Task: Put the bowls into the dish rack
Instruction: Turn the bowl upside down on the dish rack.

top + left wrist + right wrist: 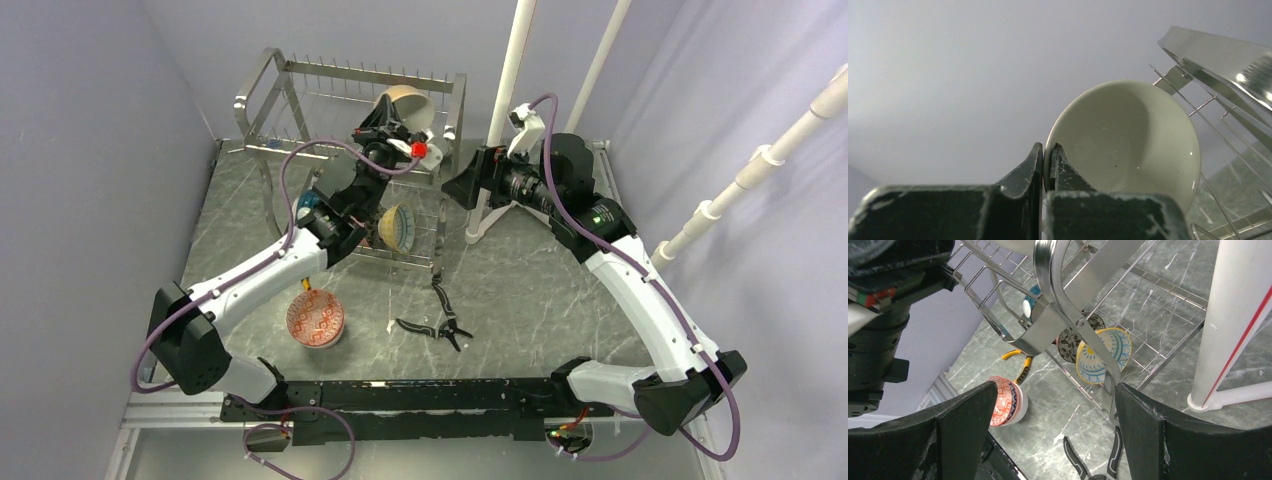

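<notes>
Left gripper (pixel 1047 161) is clamped on the rim of a pale bowl (pixel 1125 142), held at the upper tier of the dish rack (pixel 300 95). Right gripper (pixel 1055 390) stands wide and holds nothing, near the rack's leg. The left arm (pixel 260 270) hides part of the lower tier. A red-patterned bowl (pixel 316 318) sits on the table (pixel 560 290).

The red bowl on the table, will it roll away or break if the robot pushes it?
Rolling seems unlikely: the red bowl sits upright on its base on the flat table, so it would likely slide. It looks glazed and hard, so it is probably stiff, slippery, and could chip if knocked. Its rim could probably be pinched, as the left gripper pinches the white bowl.
</notes>
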`<act>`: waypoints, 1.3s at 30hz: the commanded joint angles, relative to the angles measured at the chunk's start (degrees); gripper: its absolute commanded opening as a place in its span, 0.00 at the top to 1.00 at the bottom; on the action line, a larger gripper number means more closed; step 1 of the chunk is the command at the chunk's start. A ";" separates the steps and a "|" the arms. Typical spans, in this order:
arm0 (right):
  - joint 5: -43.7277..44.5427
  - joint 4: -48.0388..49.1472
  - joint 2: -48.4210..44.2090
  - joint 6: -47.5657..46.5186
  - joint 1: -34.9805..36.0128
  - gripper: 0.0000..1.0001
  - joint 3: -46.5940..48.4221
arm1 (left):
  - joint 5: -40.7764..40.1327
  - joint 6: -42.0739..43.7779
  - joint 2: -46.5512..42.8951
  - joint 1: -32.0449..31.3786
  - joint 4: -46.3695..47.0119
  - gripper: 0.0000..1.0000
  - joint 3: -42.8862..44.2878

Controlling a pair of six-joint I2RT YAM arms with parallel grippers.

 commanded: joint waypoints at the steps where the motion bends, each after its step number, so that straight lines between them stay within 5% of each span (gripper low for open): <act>1: 0.86 1.33 -1.68 -1.34 -0.21 0.08 0.41 | 2.08 7.85 -2.89 -1.54 12.50 0.97 -1.09; 22: 0.33 1.76 -1.54 -1.23 -0.17 0.08 -0.08 | 9.45 7.80 -13.81 -4.41 0.15 0.96 -9.46; 32: 0.42 1.75 -1.54 -1.34 -0.22 0.08 -0.27 | 12.51 6.94 -17.35 -5.60 -1.76 0.86 -13.58; 39: 0.34 1.81 -1.45 -1.29 -0.22 0.08 0.30 | 12.54 4.94 -19.73 -5.99 -2.86 0.70 -14.70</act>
